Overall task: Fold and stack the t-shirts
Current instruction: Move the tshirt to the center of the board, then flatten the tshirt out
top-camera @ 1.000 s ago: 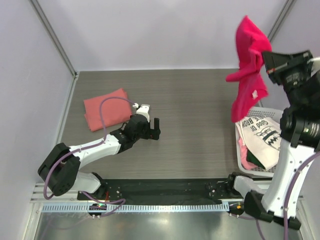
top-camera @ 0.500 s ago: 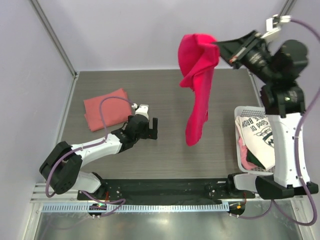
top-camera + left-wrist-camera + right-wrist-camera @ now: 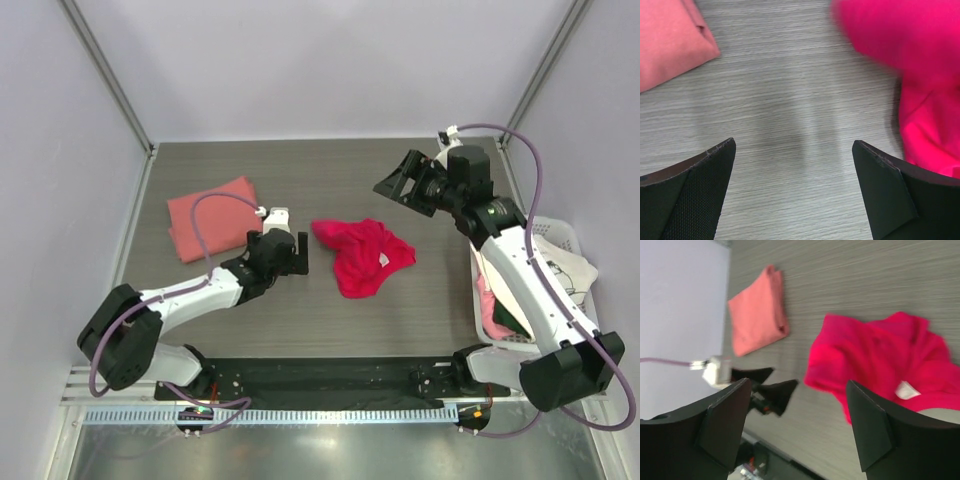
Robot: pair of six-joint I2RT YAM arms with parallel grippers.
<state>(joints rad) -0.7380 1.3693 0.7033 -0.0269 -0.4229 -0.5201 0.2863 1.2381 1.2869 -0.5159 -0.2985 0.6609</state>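
A grey wood-grain table (image 3: 400,300) between pale walls is carrying everything. The crimson-magenta t-shirt (image 3: 362,257) is lying crumpled near its middle, with the small white tag (image 3: 383,261) facing up. The salmon-pink t-shirt (image 3: 212,218) is lying folded toward the left side. The white t-shirt (image 3: 578,272) is sitting in a white basket (image 3: 556,232) at the right edge. The left gripper (image 3: 297,255) is hovering low just left of the crimson-magenta t-shirt, spread wide and holding nothing. The right gripper (image 3: 393,182) is hanging beyond this shirt, also spread wide and empty.
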